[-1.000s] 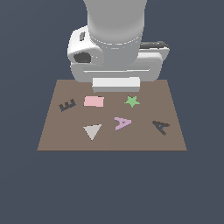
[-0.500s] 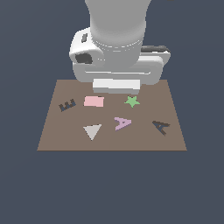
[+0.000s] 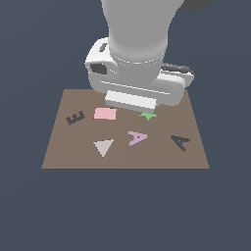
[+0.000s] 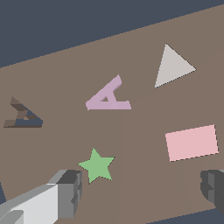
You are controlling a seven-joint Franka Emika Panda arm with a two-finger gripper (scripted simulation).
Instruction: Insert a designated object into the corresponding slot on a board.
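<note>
The lilac A-shaped piece (image 3: 137, 138) (image 4: 108, 96) lies flat near the middle of the brown board (image 3: 63, 152) (image 4: 144, 118). The dark A-shaped slot (image 3: 180, 142) (image 4: 22, 116) is sunk into the board toward the exterior view's right, apart from the piece. My gripper (image 4: 142, 188) hangs above the board's far part, over the green star, its fingers (image 4: 70, 190) spread wide and empty. In the exterior view the arm's body hides the fingers.
A green star (image 4: 97, 165) (image 3: 147, 116) lies between my fingers' line and the lilac piece. A pink rectangle (image 3: 105, 113) (image 4: 191, 142), a pale grey triangle (image 3: 103, 146) (image 4: 173, 66) and a dark E-shaped recess (image 3: 75, 117) also sit on the board.
The arm has come lower and a little toward the board's middle, now covering part of the green star in the exterior view. The pieces have not moved.
</note>
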